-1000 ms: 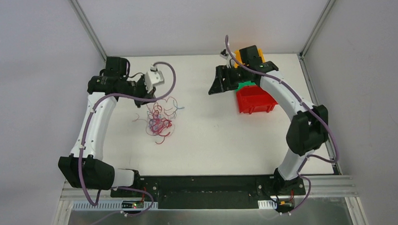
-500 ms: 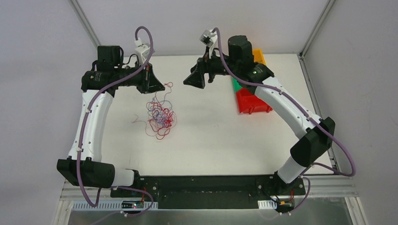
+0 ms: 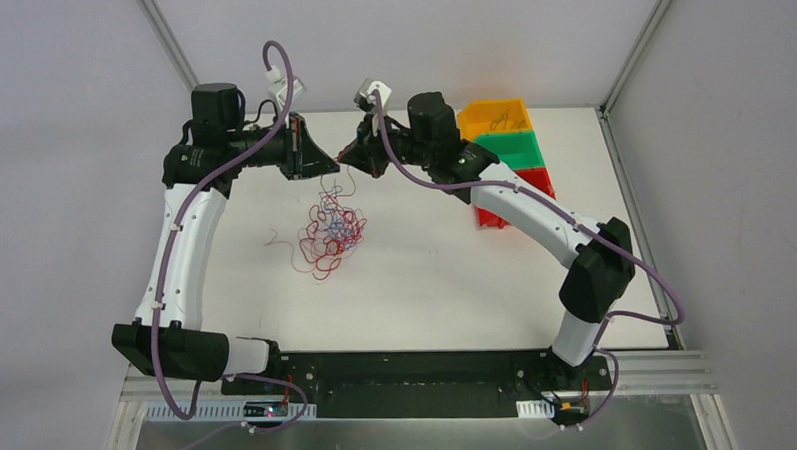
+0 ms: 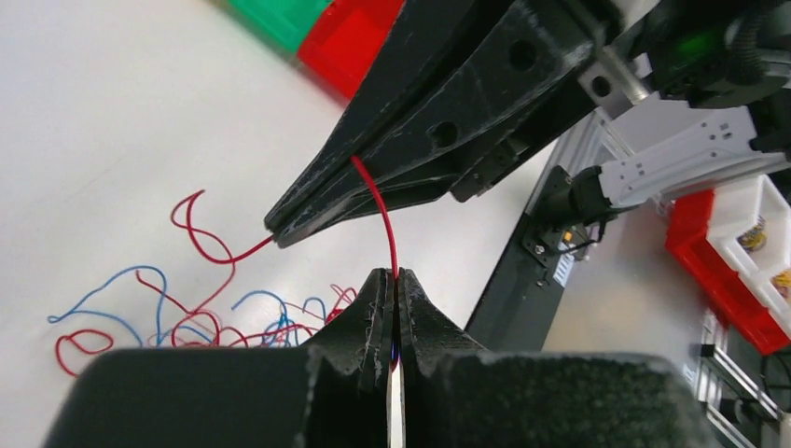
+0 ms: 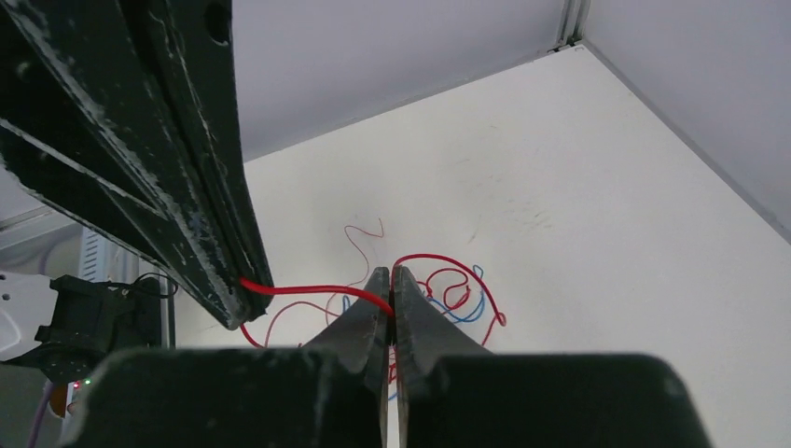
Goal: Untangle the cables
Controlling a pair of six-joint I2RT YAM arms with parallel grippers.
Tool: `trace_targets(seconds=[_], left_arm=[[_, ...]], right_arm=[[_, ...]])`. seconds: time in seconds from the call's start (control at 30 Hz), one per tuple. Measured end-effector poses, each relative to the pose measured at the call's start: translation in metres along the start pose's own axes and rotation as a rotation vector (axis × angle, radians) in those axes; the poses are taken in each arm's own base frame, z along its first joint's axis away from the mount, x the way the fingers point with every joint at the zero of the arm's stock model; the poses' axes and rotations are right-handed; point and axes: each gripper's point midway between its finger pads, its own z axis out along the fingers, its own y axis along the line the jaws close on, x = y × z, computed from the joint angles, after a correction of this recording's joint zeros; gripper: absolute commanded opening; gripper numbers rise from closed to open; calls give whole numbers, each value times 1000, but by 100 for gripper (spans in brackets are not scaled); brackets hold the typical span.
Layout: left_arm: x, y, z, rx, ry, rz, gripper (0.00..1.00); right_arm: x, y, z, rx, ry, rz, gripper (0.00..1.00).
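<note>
Left end effector (image 4: 392,278) pinching red cable (image 4: 383,210), overhead unclear

Cables (image 3: 332,234) on the table (image 3: 426,274) left of centre, bins (image 3: 517,146) at back right.

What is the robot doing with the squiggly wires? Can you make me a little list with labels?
left gripper: shut, pinching a red cable
right gripper: shut, pinching the same red cable
gap between grippers: small, tips nearly meeting above the table
cable tangle: red and blue cables bunched below the grippers
bins: orange bin, green bin, red bin, in a row at the table's far right
job: not done, cables knotted together
</note>
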Motion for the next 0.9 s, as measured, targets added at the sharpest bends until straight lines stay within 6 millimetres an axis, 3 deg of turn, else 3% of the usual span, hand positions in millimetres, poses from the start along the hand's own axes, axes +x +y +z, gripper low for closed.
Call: trace_targets(seconds=[0.07, 0.13, 0.17, 0.23, 0.4, 0.43, 0.5, 0.63, 0.7, 0.8, 0.9], left_arm=[[1, 4, 0, -23, -13, 9, 18], [5, 8, 0, -50, -29, 21, 24], [10, 11, 0, -62, -35, 19, 33], [17, 15, 1, -81, -51, 17, 37], [31, 42, 13, -136, -94, 10, 48], [34, 50, 16, -150, -103, 5, 49], [43, 66, 23, -182, -120, -8, 41], [58, 97, 32, -263, -148, -35, 34], [63, 110, 35, -293, -159, -40, 44], [72, 121, 35, -291, -173, -64, 72], [78, 114, 25, -265, -183, -79, 94]], right_arm=[[-5, 0, 0, 4, -17, 10, 0], [-9, 0, 1, 11, -30, 38, 0], [-13, 0, 0, 18, -39, 60, 0], [-23, -1, -1, 29, -59, 96, 0], [-83, 9, -12, 24, -178, 200, 0], [-99, 12, -16, 16, -210, 220, 0], [-130, 21, -25, -7, -274, 264, 0], [-171, 35, -41, -51, -359, 347, 0], [-180, 38, -45, -62, -375, 384, 0], [-183, 37, -47, -59, -381, 414, 0], [-181, 30, -49, -42, -378, 424, 0]])
